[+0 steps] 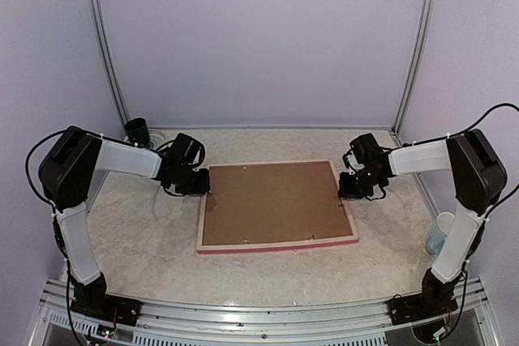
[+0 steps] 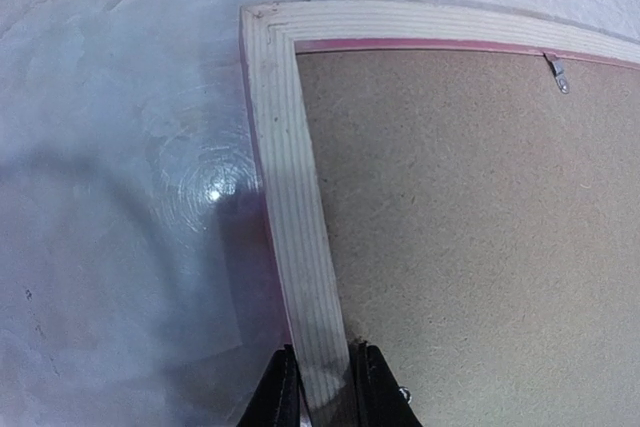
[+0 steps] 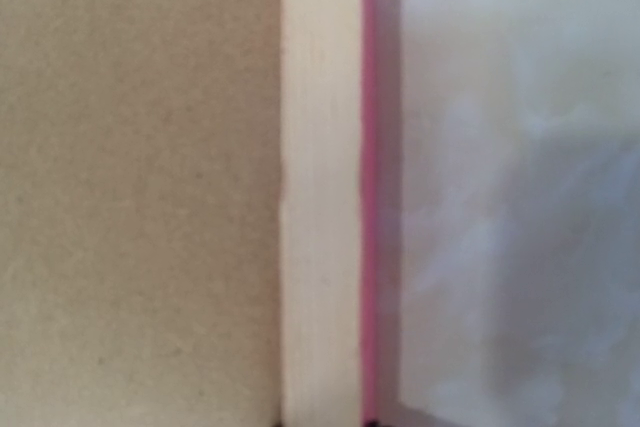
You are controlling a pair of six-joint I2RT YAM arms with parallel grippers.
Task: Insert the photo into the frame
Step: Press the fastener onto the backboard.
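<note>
The frame (image 1: 280, 242) lies face down in the middle of the table, pale wood back up, pink-red edge showing along its near side. A brown backing board (image 1: 272, 200) fills it. The photo is hidden from every view. My left gripper (image 1: 204, 184) is shut on the frame's left rail (image 2: 290, 177), one finger on each side of it (image 2: 325, 387). My right gripper (image 1: 350, 186) is at the frame's right rail (image 3: 320, 187). Only its dark fingertips show at the bottom edge of the right wrist view, tight against both sides of the rail (image 3: 322, 423).
A small metal tab (image 2: 559, 74) holds the backing board at the far rail. A black cup-shaped object (image 1: 136, 129) stands at the back left corner. A pale cup (image 1: 439, 232) stands by the right arm. Walls enclose the table on three sides.
</note>
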